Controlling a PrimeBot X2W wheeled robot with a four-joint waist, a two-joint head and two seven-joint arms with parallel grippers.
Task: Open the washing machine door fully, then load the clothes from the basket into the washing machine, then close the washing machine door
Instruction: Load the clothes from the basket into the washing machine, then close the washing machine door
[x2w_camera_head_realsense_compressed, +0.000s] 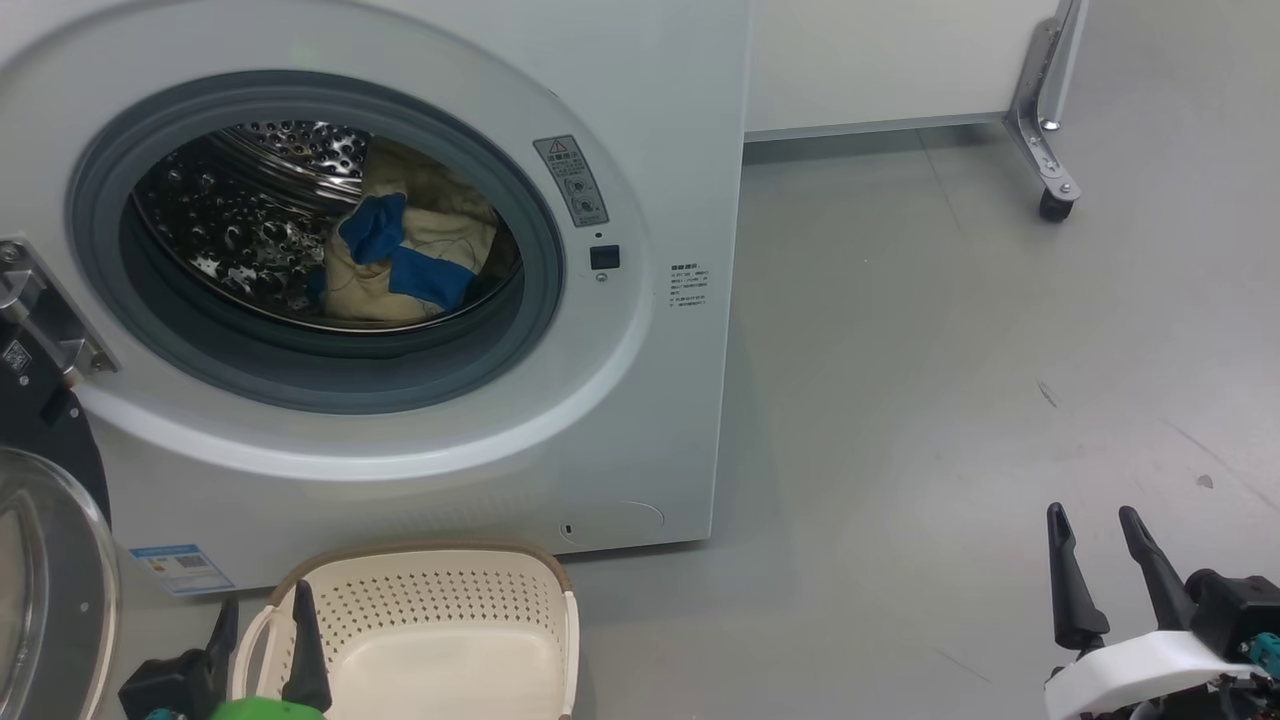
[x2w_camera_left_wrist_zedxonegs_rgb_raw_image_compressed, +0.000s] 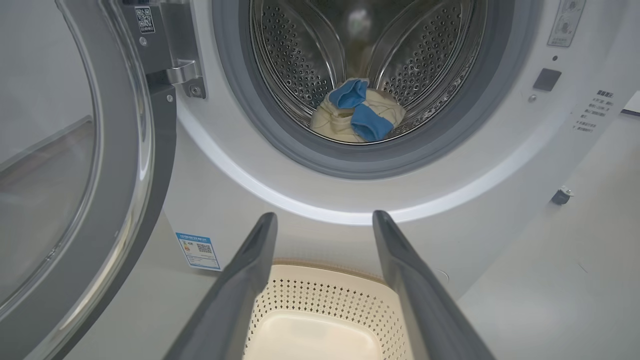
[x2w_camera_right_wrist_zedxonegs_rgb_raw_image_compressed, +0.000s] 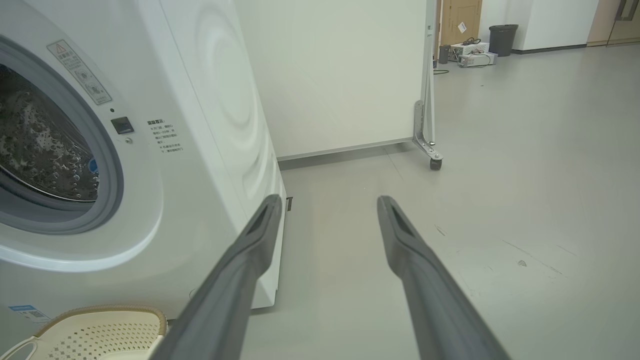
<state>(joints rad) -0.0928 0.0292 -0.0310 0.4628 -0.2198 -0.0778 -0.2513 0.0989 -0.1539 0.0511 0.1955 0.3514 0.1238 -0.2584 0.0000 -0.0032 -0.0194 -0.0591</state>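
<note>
Left gripper (x2w_camera_left_wrist_zedxonegs_rgb_raw_image_compressed: 325, 219) and right gripper (x2w_camera_right_wrist_zedxonegs_rgb_raw_image_compressed: 327, 201) gape, gripping nothing. Basket (x2w_camera_head_realsense_compressed: 440, 600) bottom bare; clothes (x2w_camera_head_realsense_compressed: 400, 262) lie in the drum (x2w_camera_head_realsense_compressed: 235, 235); door (x2w_camera_head_realsense_compressed: 55, 570) cut off leftward.

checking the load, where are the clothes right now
The clothes lie inside the washing machine drum, upper left of the head view, above the basket.

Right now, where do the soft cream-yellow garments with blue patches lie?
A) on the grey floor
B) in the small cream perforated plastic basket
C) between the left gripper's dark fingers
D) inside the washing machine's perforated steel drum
D: the garments lie in the steel drum, the cream basket shows a bare bottom, and the left gripper stands open and empty.
</note>
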